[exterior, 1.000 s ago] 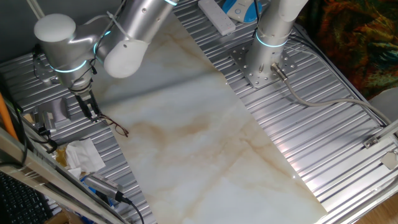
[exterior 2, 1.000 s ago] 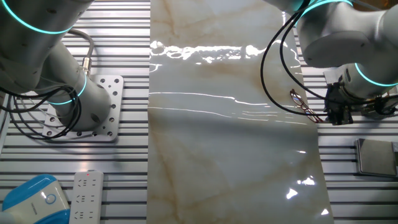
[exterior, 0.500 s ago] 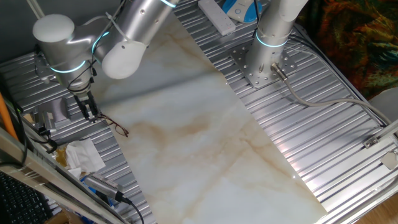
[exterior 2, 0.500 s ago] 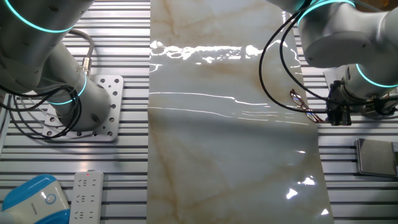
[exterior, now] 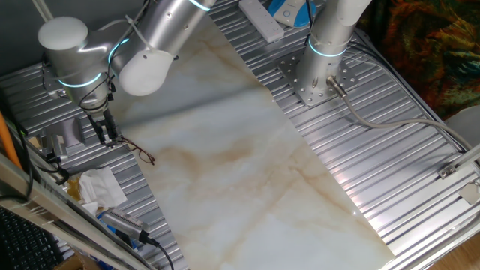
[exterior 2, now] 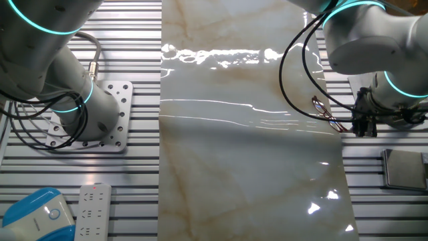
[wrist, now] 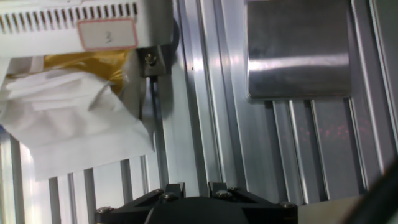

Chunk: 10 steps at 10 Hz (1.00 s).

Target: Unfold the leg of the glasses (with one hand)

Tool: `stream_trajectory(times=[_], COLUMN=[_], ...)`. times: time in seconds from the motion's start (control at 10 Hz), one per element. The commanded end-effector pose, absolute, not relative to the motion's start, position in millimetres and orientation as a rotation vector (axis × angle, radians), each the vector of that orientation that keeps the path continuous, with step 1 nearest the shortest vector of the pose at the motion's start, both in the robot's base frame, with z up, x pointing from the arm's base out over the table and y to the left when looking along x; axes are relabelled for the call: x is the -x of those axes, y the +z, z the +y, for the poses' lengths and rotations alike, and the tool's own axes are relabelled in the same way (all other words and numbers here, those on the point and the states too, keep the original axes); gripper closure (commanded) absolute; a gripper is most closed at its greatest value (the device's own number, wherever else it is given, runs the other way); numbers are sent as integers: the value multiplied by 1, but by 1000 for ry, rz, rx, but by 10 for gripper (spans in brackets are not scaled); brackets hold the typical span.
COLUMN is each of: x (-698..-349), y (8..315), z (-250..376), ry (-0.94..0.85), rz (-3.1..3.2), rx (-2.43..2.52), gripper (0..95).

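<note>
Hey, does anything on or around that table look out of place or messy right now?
One thing: a crumpled white tissue lies on the ribbed metal near the table's edge, loose and creased. The glasses sit at the marble sheet's very edge, beside the gripper. Nothing looks spilled or broken.

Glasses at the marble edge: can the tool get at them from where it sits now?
Probably yes. The tool hangs just beside the glasses, which lie in the open at the edge of the marble sheet. Nothing stands between them; the crumpled tissue lies off to the side.
</note>
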State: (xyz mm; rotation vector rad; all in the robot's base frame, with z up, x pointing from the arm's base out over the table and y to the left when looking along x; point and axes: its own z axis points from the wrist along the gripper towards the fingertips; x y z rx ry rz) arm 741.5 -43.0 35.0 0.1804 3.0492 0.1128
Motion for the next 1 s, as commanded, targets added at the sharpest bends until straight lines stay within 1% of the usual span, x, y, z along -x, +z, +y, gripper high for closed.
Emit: stream_trajectory(times=[0.1, 0.7, 0.8, 1.0], x=[-742, -744, -744, -744], y=[34, 31, 30, 30], z=[-44, -46, -46, -47], ry=[112, 118, 118, 116], rz=[3049, 3051, 3052, 3056], rx=[-179, -195, -208, -216], gripper=[760, 760, 950, 950])
